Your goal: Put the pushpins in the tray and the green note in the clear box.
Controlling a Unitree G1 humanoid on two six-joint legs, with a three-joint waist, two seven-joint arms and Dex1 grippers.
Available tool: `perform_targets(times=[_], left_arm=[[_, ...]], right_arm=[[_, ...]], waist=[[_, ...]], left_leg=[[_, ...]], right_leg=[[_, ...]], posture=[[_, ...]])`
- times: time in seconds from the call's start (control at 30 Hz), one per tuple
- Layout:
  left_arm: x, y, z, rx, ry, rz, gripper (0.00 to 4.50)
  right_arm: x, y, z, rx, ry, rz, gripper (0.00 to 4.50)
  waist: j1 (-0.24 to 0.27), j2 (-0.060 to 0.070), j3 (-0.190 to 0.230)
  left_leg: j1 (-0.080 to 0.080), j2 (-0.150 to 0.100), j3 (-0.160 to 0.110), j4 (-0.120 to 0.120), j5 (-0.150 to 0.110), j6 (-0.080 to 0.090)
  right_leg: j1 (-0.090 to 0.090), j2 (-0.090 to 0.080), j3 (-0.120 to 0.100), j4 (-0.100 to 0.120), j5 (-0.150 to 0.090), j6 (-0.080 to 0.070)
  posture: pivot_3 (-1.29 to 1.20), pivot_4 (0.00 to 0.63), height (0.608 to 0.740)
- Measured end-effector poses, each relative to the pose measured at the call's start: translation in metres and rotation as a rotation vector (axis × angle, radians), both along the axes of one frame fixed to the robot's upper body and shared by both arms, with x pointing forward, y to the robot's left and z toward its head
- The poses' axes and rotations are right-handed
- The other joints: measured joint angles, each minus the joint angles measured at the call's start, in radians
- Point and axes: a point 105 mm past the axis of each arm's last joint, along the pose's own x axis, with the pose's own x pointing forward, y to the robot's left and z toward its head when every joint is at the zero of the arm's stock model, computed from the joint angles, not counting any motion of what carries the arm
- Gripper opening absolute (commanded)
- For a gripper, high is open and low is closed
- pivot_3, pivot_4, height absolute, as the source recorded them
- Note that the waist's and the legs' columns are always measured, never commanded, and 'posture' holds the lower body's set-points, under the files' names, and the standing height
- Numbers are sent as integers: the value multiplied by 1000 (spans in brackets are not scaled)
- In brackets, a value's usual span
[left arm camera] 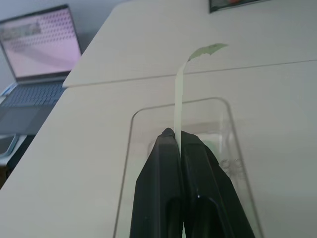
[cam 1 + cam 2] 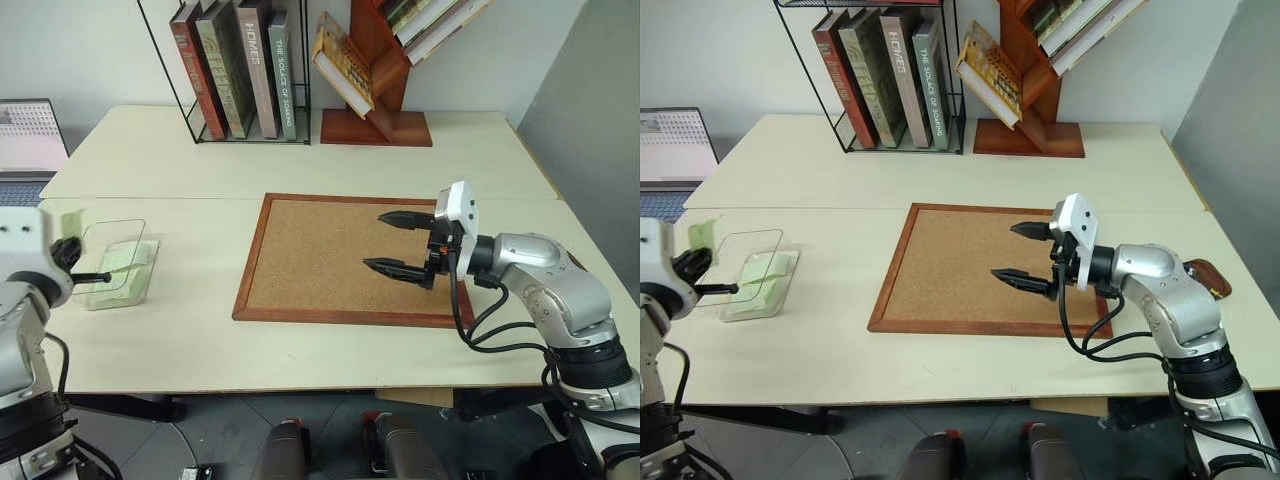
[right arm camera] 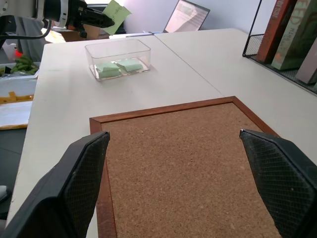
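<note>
Left tool (image 1: 174, 136): fingers pressed together, clamped on the green note (image 1: 179, 94), which stands edge-up above the clear box (image 2: 118, 262); box on the table (image 2: 180, 330) at the robot's left, open, two pale green slips inside; right tool (image 2: 398, 245): fingers wide apart, holding nothing, level over the corkboard (image 2: 310, 255); tray (image 2: 1208, 277): partly seen behind the right arm; laptop (image 1: 42, 47) at far left.

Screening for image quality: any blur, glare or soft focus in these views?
Left wrist view: end effector soft, green note edge-on. Right wrist view: sharp on the corkboard, near fingers slightly soft. Head views: even light, mild reflections on the clear box.
</note>
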Motion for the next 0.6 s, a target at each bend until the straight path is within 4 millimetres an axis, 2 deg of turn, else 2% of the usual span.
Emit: perform_targets(times=[0.03, 0.1, 0.13, 0.2, 0.37, 0.4, 0.43, 0.6], left_arm=[[-2, 2, -5, -6, 15, 16, 0], [-3, 4, -9, -22, 28, 33, 404], [-3, 4, -11, -34, 31, 35, 441], [-2, 2, -16, -63, 35, 37, 920], [2, -2, -16, -98, 29, 23, 1733], [2, -3, -16, -104, 32, 20, 2073], [2, -4, -17, -105, 34, 18, 2111], [9, -11, -17, -90, 39, -11, 3063]], right_arm=[[0, 1, 0, 3, 0, 2, 4458], [0, 4, 2, 12, -5, 10, 4500], [0, 4, 3, 14, -7, 12, 4500], [0, 6, 5, 17, -11, 15, 4500], [0, 6, 5, 17, -2, 16, 4500], [0, 6, 4, 16, 1, 15, 4500], [0, 6, 4, 15, 2, 14, 4500], [0, 6, 4, 15, 4, 12, 4500]], waist=[[1, 0, 0], [1, -1, -1], [1, -1, -1], [1, -2, -1], [0, -2, -1], [0, -2, -1], [0, -2, -1], [1, -2, -1]], left_leg=[[0, 0, 0, 0, 0, 0], [0, 0, 0, 0, 0, 0], [0, 0, 0, 0, 0, 0], [0, 0, 0, 0, 0, 0], [0, 0, 1, 0, 0, 0], [0, 0, 1, 0, 0, 0], [0, 0, 1, 0, 0, 0], [0, 0, 1, 0, 0, 0]], right_leg=[[0, 0, 0, 0, 0, 0], [0, -1, 0, 0, 0, 0], [0, -1, 0, 1, 0, 0], [0, -2, -1, 1, 0, 0], [0, -2, -1, 0, 0, 0], [0, -2, -1, 0, 0, 0], [0, -2, -1, 0, 0, 0], [0, -2, -1, 1, 0, 0]], posture=[[0, 150, 740], [0, 150, 740], [0, 150, 740], [0, 150, 740], [0, 150, 740], [0, 150, 740], [0, 150, 740], [0, 150, 740]])
